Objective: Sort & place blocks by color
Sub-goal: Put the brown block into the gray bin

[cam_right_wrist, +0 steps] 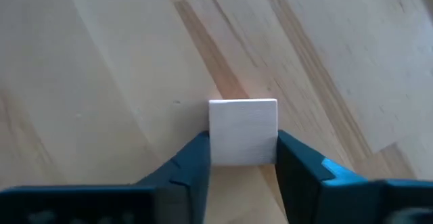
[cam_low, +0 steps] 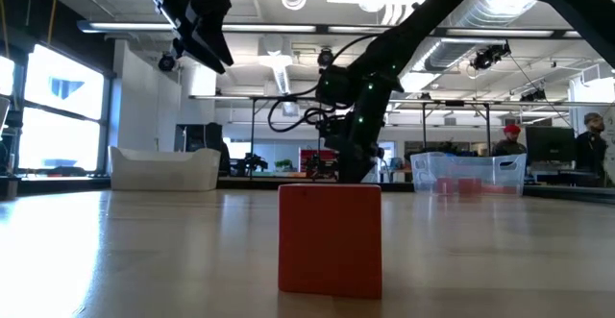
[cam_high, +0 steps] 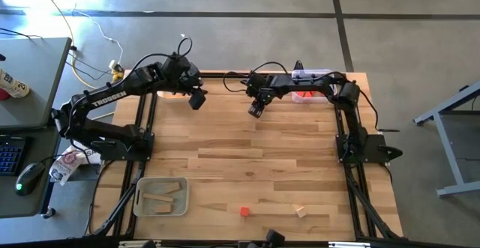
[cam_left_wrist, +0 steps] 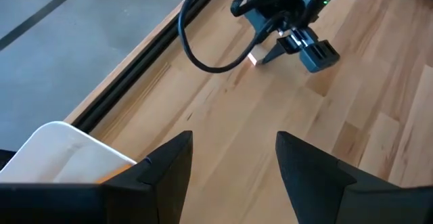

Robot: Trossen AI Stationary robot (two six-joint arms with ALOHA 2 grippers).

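Note:
My right gripper (cam_high: pixel 255 111) is over the far middle of the table, shut on a pale tan cube (cam_right_wrist: pixel 243 130); the left wrist view shows that cube (cam_left_wrist: pixel 256 58) too. My left gripper (cam_high: pixel 197 100) hangs open and empty, raised high (cam_low: pixel 207 30) near a white tray (cam_left_wrist: pixel 61 149) at the far left. A red cube (cam_high: pixel 244 212) and a tan block (cam_high: pixel 301 212) sit flat on the table near its near edge. The red cube (cam_low: pixel 330 236) fills the front of the low view. My right gripper pinches the tan cube by two opposite side faces (cam_right_wrist: pixel 215 139), one finger (cam_right_wrist: pixel 189 166) on each. The fingers come from above, slanting down. The cube sits square between them. I cannot tell whether it is lifted clear or touching the wood.
A grey tray (cam_high: pixel 161 197) with tan bars lies at the near left. A clear tray (cam_high: pixel 311 92) with red blocks stands at the far right, also shown as tray (cam_low: pixel 471 174) in the low view. Bare wood (cam_high: pixel 247 165) spans the table's middle. People stand in the room behind.

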